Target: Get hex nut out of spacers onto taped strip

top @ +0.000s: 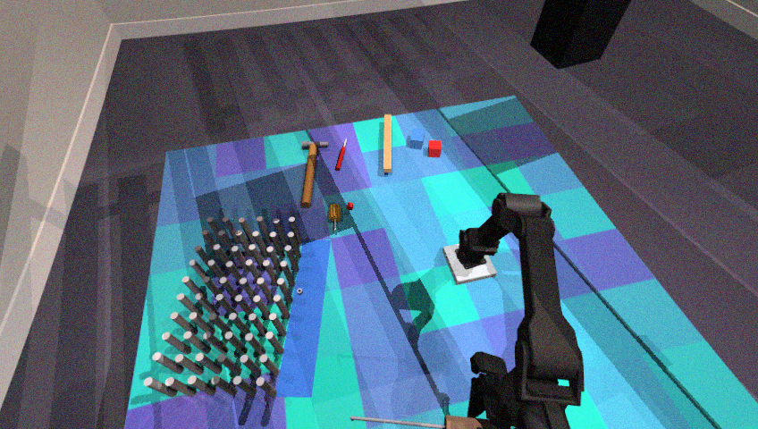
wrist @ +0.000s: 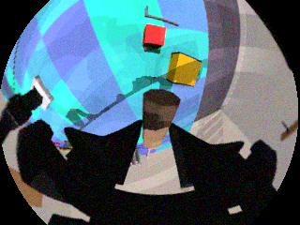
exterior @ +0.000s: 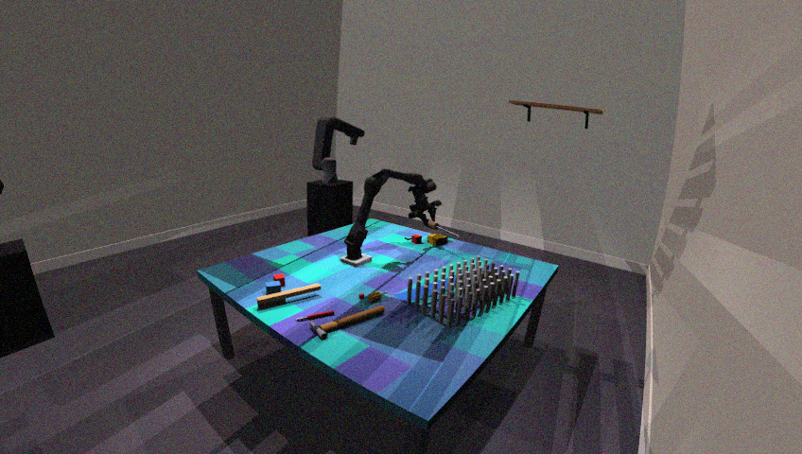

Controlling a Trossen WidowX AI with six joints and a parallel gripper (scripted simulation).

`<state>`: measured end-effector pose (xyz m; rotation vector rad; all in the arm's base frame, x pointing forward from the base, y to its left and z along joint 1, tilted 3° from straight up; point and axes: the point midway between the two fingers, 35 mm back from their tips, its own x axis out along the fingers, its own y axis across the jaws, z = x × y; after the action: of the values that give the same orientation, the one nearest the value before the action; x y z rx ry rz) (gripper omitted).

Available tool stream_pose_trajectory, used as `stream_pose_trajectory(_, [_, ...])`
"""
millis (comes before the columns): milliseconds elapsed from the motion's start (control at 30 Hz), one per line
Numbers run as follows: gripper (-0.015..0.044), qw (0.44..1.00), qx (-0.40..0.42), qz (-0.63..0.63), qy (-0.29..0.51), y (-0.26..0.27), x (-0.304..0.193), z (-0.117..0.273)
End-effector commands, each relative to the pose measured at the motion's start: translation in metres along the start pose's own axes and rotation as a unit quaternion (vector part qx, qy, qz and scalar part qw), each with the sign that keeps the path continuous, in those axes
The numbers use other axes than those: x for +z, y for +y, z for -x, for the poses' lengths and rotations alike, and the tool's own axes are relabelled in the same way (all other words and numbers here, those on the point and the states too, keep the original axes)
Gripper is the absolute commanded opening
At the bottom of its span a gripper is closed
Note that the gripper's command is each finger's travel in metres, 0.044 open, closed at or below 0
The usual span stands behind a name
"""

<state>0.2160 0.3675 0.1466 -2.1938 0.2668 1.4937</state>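
The small hex nut (top: 299, 290) lies on the blue taped strip (top: 304, 345), near its spacer-side edge. The metal spacers (top: 228, 334) (exterior: 409, 289) stand upright in rows beside the strip; the visible ones show no clear lean. My gripper (exterior: 432, 222) (wrist: 156, 124) is shut on the brown handle of a thin-rod tool (top: 462, 423) (exterior: 433, 225) (wrist: 160, 110). It holds the tool above the table, outside the field and away from the nut. The rod's far end is too small to make out, and the fingers are partly cut off in the top view.
A hammer (top: 308, 180) (exterior: 351, 319), red-handled tool (top: 341, 156), wooden bar (top: 387, 143), blue cube (top: 416, 138) and red cube (top: 434, 148) lie beyond the spacers. A yellow-handled screwdriver (top: 333, 212) lies near the strip's far end. A red block (wrist: 155, 35) and yellow block (wrist: 184, 69) lie near my gripper's side.
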Motion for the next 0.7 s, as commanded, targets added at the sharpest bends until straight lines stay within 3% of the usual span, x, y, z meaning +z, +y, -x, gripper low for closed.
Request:
stream_pose_trajectory(0, [0.0,1.0,0.002,-0.001,0.004,0.002,0.001,-0.005])
stream_pose_trajectory(667, [0.0,1.0,0.002,-0.001,0.004,0.005,0.006,-0.02])
